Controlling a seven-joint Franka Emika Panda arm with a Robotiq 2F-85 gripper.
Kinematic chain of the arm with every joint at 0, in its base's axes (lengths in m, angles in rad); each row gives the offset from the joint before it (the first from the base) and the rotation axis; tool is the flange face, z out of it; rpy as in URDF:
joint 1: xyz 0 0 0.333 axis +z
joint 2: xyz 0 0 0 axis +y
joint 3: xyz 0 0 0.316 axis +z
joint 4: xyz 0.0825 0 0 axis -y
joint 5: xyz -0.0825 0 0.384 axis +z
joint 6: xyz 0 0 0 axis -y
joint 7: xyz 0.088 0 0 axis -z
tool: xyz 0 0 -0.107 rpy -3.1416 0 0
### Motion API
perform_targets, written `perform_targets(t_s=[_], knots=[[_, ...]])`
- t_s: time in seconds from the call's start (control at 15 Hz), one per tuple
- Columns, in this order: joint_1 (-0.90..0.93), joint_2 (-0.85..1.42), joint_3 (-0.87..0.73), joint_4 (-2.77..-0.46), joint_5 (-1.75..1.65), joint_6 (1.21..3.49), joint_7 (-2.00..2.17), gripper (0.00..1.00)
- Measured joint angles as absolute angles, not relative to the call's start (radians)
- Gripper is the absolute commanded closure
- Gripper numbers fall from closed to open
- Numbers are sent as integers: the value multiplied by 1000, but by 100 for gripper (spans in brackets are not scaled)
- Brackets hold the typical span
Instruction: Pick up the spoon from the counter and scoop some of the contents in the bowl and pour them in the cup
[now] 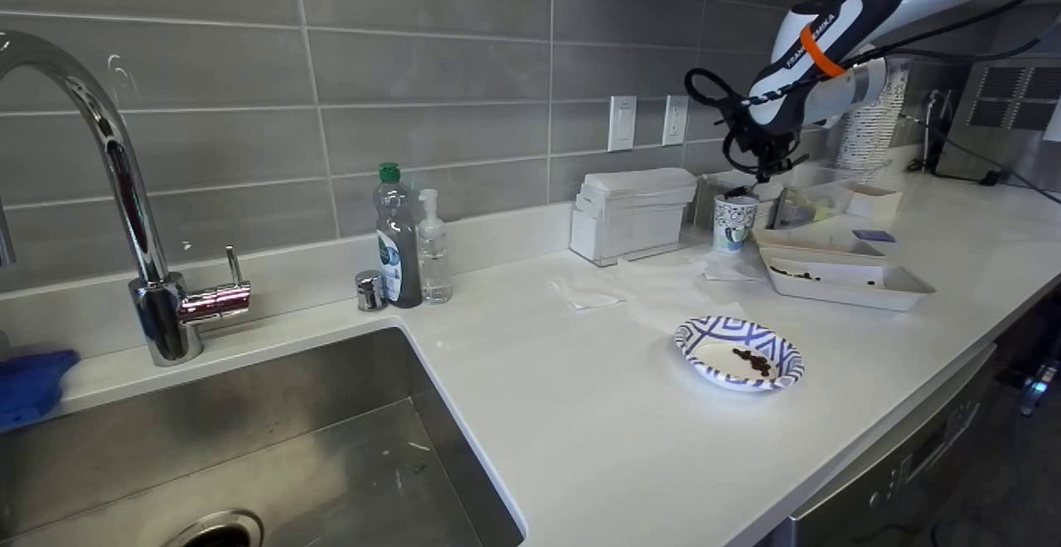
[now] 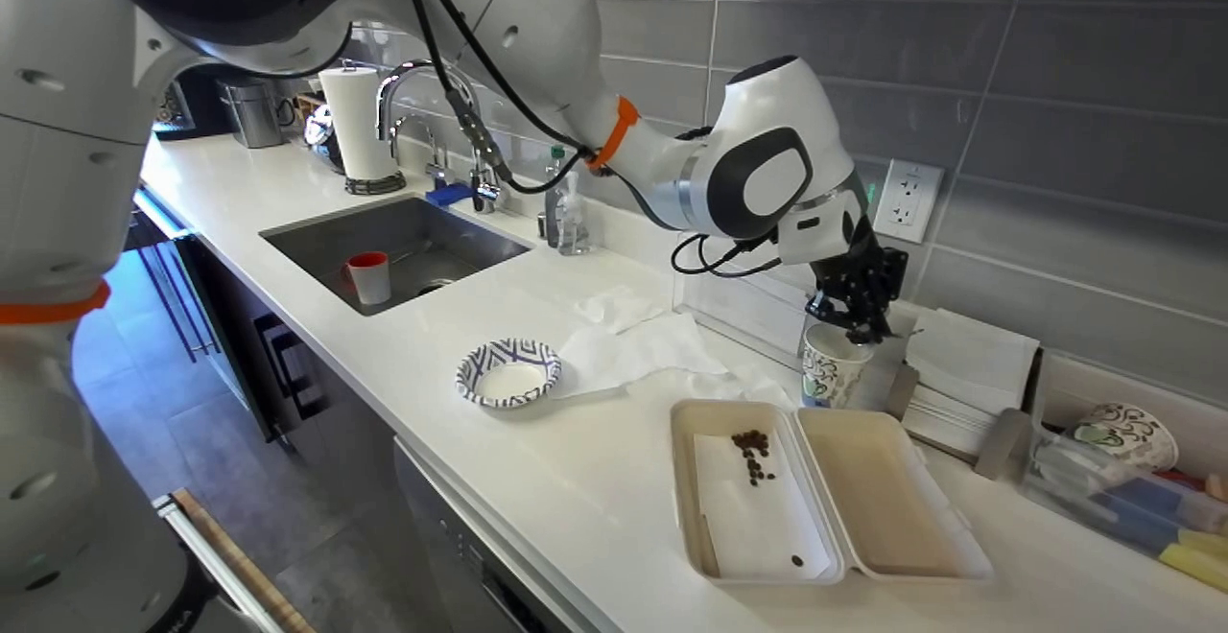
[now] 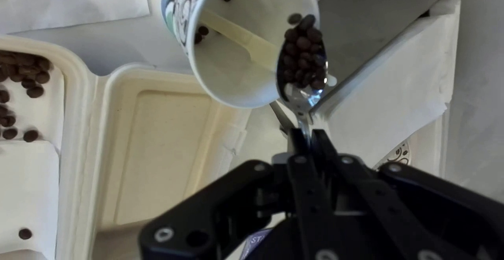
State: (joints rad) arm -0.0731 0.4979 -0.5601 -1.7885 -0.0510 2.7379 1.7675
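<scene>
In the wrist view, the claw (image 3: 308, 137) pinches the metal spoon (image 3: 300, 97) of coffee beans (image 3: 303, 57) over the paper cup (image 3: 232, 80) at its four o'clock edge, so move in toward ten o'clock, then tip slowly.

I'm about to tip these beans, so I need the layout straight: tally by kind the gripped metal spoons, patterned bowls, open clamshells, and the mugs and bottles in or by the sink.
Metal spoon: 1
Patterned paper bowl: 1
Open clamshell container: 1
Red-lined white mug: 1
Green-capped dish-soap bottle and clear pump bottle: 2
Total: 6
</scene>
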Motion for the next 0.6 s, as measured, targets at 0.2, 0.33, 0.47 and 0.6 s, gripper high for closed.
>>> perform_targets(t_s=[0.2,0.33,0.47,0.6], knots=[[-31,496,-601,-1793,-111,2739,1800,98],[4,495,-634,-1797,-138,2739,1809,98],[38,493,-663,-1803,-160,2739,1815,98],[70,492,-691,-1811,-181,2739,1821,98]])
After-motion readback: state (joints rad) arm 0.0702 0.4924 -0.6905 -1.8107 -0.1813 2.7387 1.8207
